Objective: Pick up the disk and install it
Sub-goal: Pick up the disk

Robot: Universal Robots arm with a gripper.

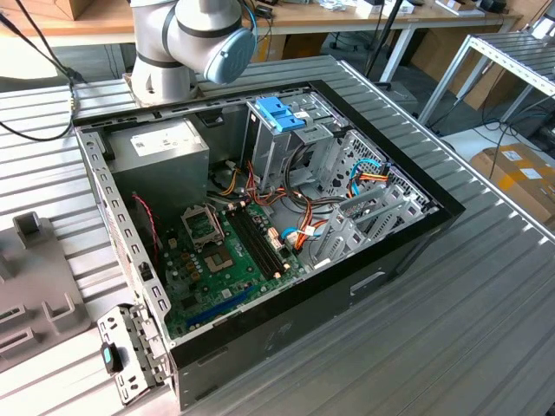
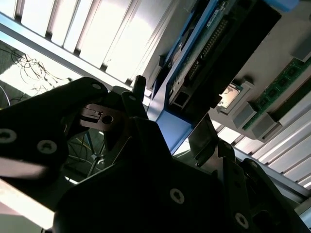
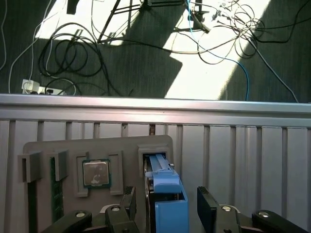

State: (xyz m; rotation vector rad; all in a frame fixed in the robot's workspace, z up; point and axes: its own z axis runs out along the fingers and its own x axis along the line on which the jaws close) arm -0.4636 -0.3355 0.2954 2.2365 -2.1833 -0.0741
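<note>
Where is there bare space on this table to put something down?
The ribbed table is bare on the exterior view's right of the open computer case. Inside the case it is crowded with cables and the motherboard, and a grey tray takes that view's left.

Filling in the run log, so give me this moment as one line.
phase: pre-grasp | gripper: jaws open, straddling disk | disk: standing in grey holder slot | installed: no

1. Your arm (image 1: 186, 39): grey joints with a blue end cap, standing upright at the back, toward the exterior view's left.
2. Your gripper (image 3: 167, 206): black, seen in the first wrist view, jaws apart.
3. Its fingers (image 3: 207, 206): two dark pads, parallel, with a wide gap between them.
</note>
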